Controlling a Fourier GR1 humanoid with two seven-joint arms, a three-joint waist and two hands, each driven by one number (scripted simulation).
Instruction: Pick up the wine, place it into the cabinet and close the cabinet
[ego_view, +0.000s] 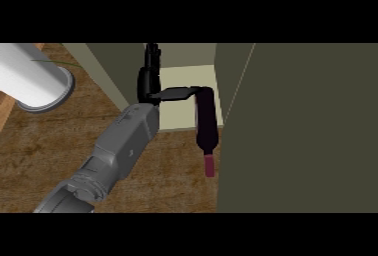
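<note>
At the far left a white cylinder (33, 77) with a grey rim stands on the bench (170, 170), a thin green stem crossing its top. The bench is brown, streaked wood grain, and it fills the lower left of the view.

A grey forearm (111, 160), boxy and faceted, rises from the lower left edge toward the middle. It ends in a black hand (159, 90); which of the robot's hands it is cannot be told from this view alone, though it comes in on the left side. Its fingers point straight up into the cabinet opening, and its thumb reaches sideways to the right and touches the top of the wine bottle (207, 125). Whether the fingers close round the bottle cannot be told.

The wine bottle is long, slim and very dark, nearly black, with a dull red neck (210, 165) pointing down toward the view's lower edge. It lies over the front edge of the cabinet floor (181, 100), a pale cream panel, just beside the door on its right.

The cabinet (111, 70) has olive-grey flat walls. Its door (303, 130), a large plain olive-grey slab, stands open and covers the right side of the view.
</note>
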